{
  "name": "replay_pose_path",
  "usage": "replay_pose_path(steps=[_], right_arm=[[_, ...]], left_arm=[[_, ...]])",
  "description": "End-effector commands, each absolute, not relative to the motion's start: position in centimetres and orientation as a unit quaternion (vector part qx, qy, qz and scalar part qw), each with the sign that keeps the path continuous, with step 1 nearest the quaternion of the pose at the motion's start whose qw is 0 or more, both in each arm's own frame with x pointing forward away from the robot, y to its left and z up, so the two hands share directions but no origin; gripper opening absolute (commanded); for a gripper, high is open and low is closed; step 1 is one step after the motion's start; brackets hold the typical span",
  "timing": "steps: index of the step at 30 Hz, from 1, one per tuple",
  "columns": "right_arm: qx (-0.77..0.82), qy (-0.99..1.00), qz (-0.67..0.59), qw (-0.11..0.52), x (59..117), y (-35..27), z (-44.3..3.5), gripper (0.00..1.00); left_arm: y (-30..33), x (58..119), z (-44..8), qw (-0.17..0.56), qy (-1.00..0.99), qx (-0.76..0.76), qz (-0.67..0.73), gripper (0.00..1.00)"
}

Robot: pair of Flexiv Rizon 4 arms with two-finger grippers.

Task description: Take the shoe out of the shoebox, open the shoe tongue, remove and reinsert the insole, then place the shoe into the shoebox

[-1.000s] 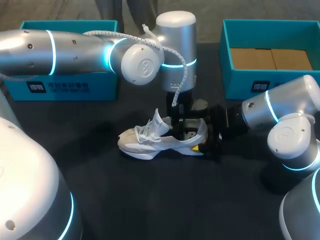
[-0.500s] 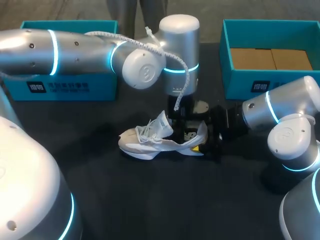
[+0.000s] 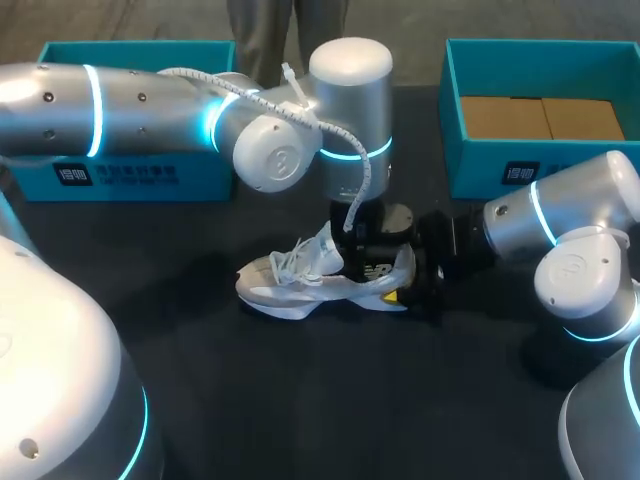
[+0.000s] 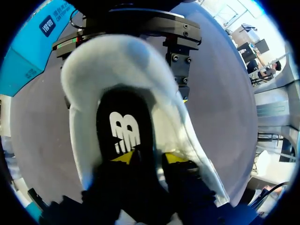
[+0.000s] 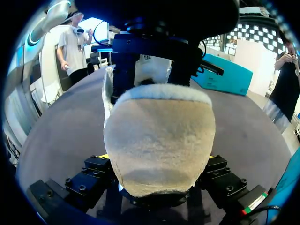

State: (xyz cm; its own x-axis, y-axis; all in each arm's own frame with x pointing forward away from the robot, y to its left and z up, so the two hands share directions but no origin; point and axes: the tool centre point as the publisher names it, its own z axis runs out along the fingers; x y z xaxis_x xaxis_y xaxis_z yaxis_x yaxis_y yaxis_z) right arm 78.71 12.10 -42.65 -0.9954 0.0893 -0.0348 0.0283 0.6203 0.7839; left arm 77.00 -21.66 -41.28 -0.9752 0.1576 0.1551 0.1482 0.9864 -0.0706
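The left hand is down inside the shoe's heel opening, its yellow tips right at the black insole with the white logo. Whether it has any grip on that insole I cannot tell from where it shows. The pale lining of the collar curves round it on both sides.

The right hand is low at the back of the shoe, clamped on the heel: one finger presses each side of the fuzzy beige heel cup, and the shoe sits between them.

The shoe itself is white and grey. It stands upright on its sole in the middle of the dark tabletop, outside both boxes, toe to the left and heel to the right. Its tongue is pulled up and forward, standing above the loosened laces.

The left arm stretches in across the back of the tabletop and turns down over the heel. The right arm comes in low from the right.

Behind the shoe, well apart from it, two teal boxes sit open: the left shoebox behind the left arm, and the right shoebox with a brown cardboard liner in its bottom.
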Motion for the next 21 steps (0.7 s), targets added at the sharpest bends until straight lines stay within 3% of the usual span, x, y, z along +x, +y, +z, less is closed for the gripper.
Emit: replay_pose_path(steps=[1, 2, 21], right_arm=[[0.034, 0.901, 0.432, 0.035, 78.8, 12.3, -42.6, 0.0], [0.034, 0.901, 0.432, 0.035, 78.8, 12.3, -42.6, 0.0], [0.034, 0.901, 0.432, 0.035, 78.8, 12.3, -42.6, 0.0]], left_arm=[[-21.4, 77.4, -45.6, 0.086, -0.993, -0.079, 0.035, 0.04], [-21.4, 77.3, -45.7, 0.086, -0.992, -0.08, 0.036, 0.0], [-19.4, 76.7, -41.8, 0.112, -0.987, -0.079, 0.082, 0.0]])
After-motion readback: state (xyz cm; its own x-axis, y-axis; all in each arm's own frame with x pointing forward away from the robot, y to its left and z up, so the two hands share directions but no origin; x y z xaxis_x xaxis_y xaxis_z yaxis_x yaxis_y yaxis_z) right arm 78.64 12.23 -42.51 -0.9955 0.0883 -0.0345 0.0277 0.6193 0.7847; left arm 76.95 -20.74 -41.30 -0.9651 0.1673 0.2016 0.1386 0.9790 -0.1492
